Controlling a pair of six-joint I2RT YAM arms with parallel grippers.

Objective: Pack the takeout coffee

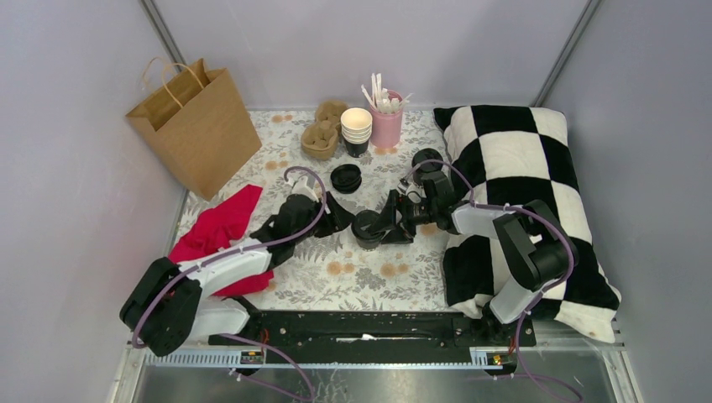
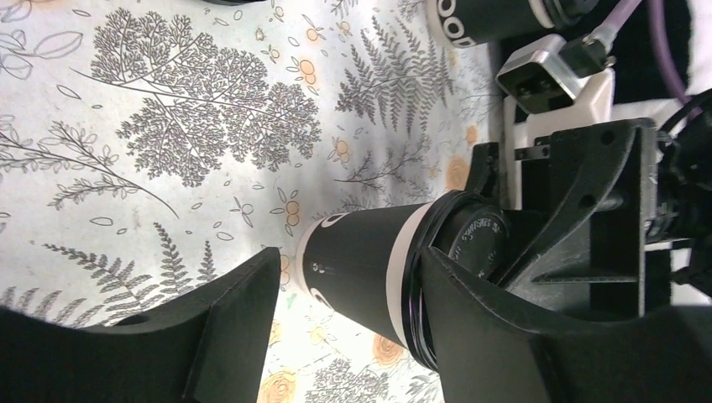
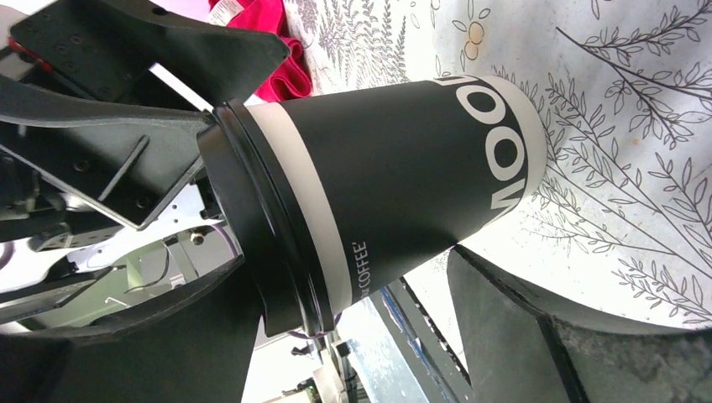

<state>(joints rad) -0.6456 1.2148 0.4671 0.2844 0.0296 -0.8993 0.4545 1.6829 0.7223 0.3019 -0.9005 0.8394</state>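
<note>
Nearest you, a red cloth lies at the worktop's left. At mid-worktop your left end effector and right end effector face each other, fingers spread apart, neither clamped. The lidded takeout coffee sits between them, and a gap shows beside one finger of each. A checkered pillow fills the right. Farther back are a stack of black lids, nested cups, a pink holder, a cardboard cup carrier and, far left, a brown paper bag.
</note>
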